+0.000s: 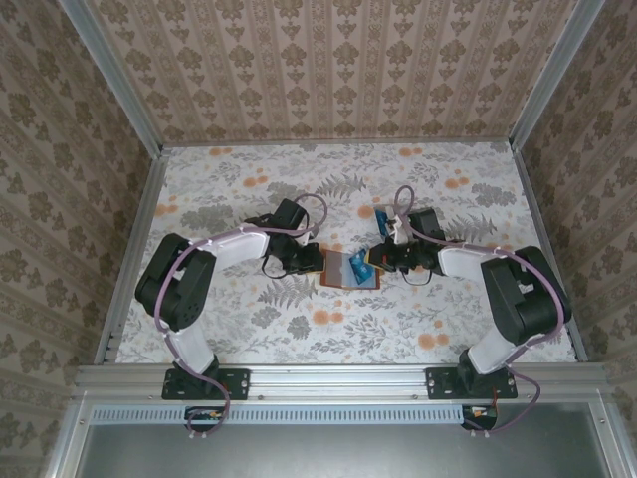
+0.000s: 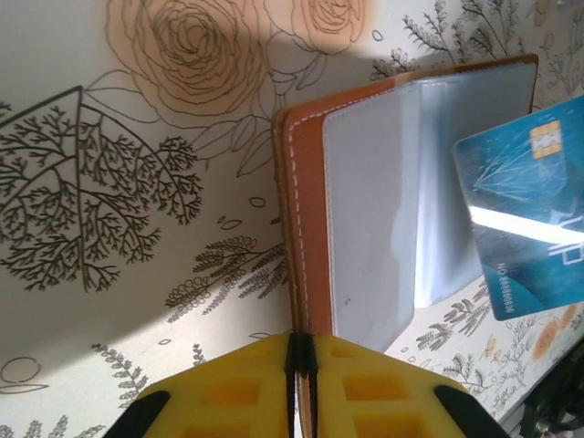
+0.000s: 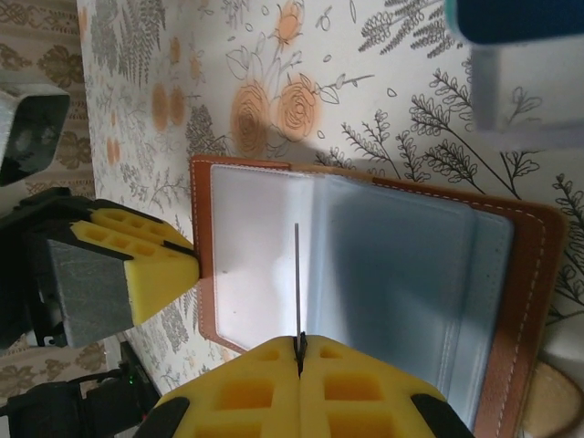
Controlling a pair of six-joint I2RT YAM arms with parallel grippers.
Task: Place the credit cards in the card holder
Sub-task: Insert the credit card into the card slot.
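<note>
1. The floral table (image 1: 249, 319) is seen bearing the holder (image 1: 341, 271), which is laid open and flat between the two arms.
2. Grey pockets (image 3: 401, 274) are shown inside it. The blue card (image 2: 525, 219) has not entered one.
3. The holder's brown edge is clamped by the left gripper (image 2: 299, 354).
4. The blue card is pinched by the right gripper (image 3: 298, 345) and held on edge over the holder's middle.
5. Spare cards (image 3: 529, 91) are seen on the table just beyond the holder.
6. A gold chip (image 2: 545, 139) is shown on the blue card. Its print cannot be read.
</note>
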